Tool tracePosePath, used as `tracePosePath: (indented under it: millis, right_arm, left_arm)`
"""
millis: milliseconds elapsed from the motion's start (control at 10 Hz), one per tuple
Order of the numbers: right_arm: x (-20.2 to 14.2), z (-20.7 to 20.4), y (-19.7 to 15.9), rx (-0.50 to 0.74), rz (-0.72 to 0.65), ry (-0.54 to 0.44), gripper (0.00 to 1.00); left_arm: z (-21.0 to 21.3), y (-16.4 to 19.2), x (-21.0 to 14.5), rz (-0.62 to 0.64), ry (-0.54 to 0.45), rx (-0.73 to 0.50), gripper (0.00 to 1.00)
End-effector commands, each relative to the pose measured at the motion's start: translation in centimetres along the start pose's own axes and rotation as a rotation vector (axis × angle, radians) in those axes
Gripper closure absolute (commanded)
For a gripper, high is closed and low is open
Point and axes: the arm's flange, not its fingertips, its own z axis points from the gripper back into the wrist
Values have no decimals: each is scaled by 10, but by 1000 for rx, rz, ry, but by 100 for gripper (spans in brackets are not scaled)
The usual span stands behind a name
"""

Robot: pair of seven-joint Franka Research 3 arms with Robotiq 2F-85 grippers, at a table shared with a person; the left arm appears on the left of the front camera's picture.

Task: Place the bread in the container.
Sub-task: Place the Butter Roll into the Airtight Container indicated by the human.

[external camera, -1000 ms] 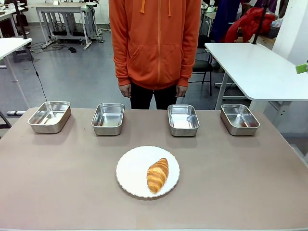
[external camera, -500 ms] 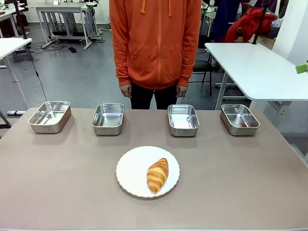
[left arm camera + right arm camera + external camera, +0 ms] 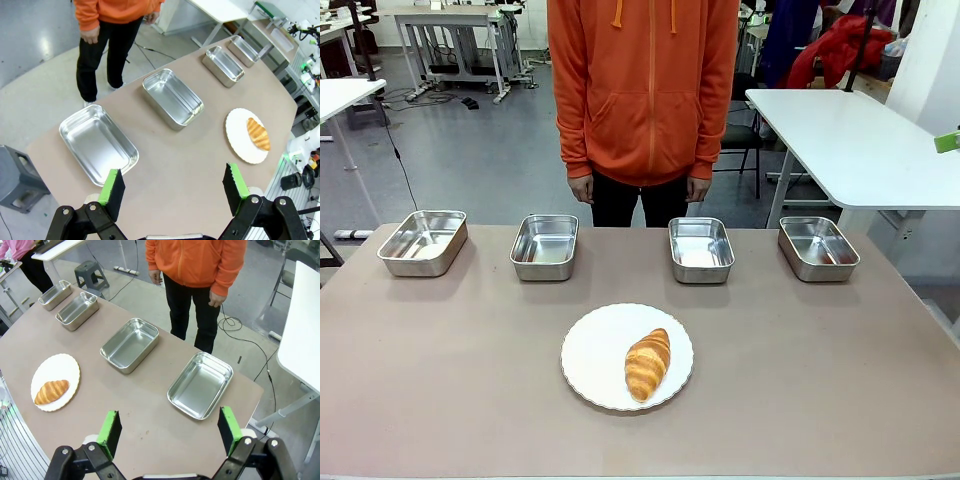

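A golden-brown croissant lies on a round white plate at the table's near middle; it also appears in the left wrist view and the right wrist view. Several look-alike steel pans stand in a row along the far edge, all with nothing in them: far left, left of centre, right of centre, far right. My left gripper hangs open high above the table's left end. My right gripper hangs open high above the right end.
A person in an orange hoodie stands at the far side behind the middle pans, hands down at the sides. A grey stool stands off the table's left end. A white table stands at the back right.
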Motion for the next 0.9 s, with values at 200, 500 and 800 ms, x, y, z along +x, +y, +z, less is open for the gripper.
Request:
tracePosePath:
  millis: [200,500,800]
  right_arm:
    - [0,-1,0,11,10,-17,0]
    - [0,-1,0,11,10,-17,0]
    - [0,-1,0,11,10,-17,0]
  left_arm:
    - [1,0,-1,-11,-10,-11,0]
    - [1,0,-1,-11,-10,-11,0]
    - [1,0,-1,-11,-10,-11,0]
